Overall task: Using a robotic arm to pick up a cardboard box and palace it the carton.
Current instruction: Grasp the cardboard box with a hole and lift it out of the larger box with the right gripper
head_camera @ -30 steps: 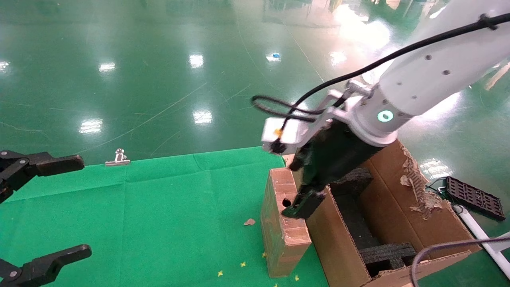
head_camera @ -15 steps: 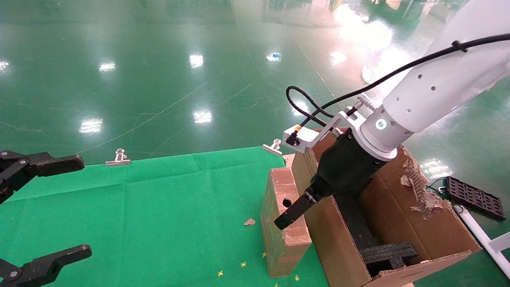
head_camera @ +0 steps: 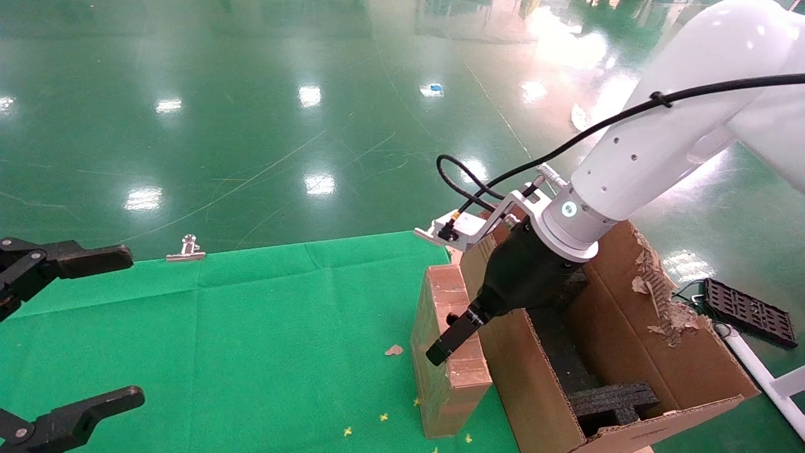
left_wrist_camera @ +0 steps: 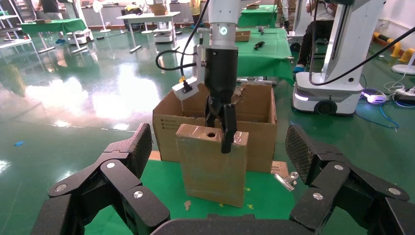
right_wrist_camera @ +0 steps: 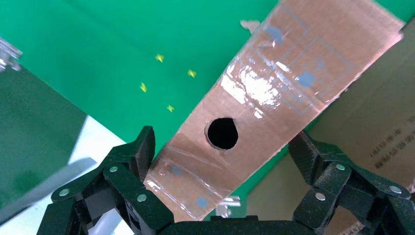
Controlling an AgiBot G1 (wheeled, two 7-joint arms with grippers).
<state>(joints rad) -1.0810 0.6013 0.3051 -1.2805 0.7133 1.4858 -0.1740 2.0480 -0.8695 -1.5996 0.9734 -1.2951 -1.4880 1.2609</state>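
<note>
The slim taped cardboard box (head_camera: 443,371) stands on end on the green cloth, its holed narrow side up, against the carton's (head_camera: 660,352) near wall. The white robotic arm (head_camera: 654,157) reaches down over it. My right gripper (head_camera: 456,333) is open and straddles the box's top end. One finger (head_camera: 448,340) lies along the box's broad face; the other is hidden between box and carton. In the right wrist view the holed side (right_wrist_camera: 254,112) runs between the spread fingers (right_wrist_camera: 134,156). My left gripper (head_camera: 135,326) is open, empty and parked at the left.
Black foam blocks (head_camera: 613,399) lie inside the carton, whose far right side is torn (head_camera: 657,296). A binder clip (head_camera: 186,251) holds the cloth's far edge, another (left_wrist_camera: 286,180) lies near the carton. A black grid tray (head_camera: 748,311) lies on the floor at right.
My right wrist has turned and come lower over the box's top. Its visible finger has slid down and left along the box's face. The box and left arm have not moved.
</note>
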